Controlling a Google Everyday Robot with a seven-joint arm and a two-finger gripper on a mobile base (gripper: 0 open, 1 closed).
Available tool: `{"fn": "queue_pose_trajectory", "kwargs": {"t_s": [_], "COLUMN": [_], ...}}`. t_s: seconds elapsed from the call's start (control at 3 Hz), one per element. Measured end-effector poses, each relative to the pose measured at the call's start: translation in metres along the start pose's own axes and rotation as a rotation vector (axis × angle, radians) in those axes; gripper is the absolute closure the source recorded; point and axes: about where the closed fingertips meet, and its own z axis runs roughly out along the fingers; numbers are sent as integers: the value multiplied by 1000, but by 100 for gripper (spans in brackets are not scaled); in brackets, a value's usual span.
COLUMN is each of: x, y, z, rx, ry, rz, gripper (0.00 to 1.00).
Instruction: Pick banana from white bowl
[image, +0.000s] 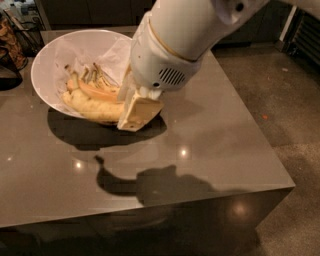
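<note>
Several bananas (92, 106) under gripper (134, 117) in white bowl (41, 75)

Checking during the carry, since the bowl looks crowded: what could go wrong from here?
1. The pincer is raised over the right rim of the white bowl; dipping could tip or drag the bowl across the table.
2. The bananas seem joined at their stems, so the whole bunch may come along or slip free.
3. The crinkled paper lining could snag and lift too.
</note>
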Motion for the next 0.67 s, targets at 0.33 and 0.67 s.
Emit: {"fn": "queue_pose_trajectory", "kwargs": {"t_s": [0.33,0.67], "x": [2,2], "y": [44,44], "z": [-1,-1], "rx": [-2,-2], "ry": [-11,-11], "rz": [89,89], "gripper": [100,100]}}
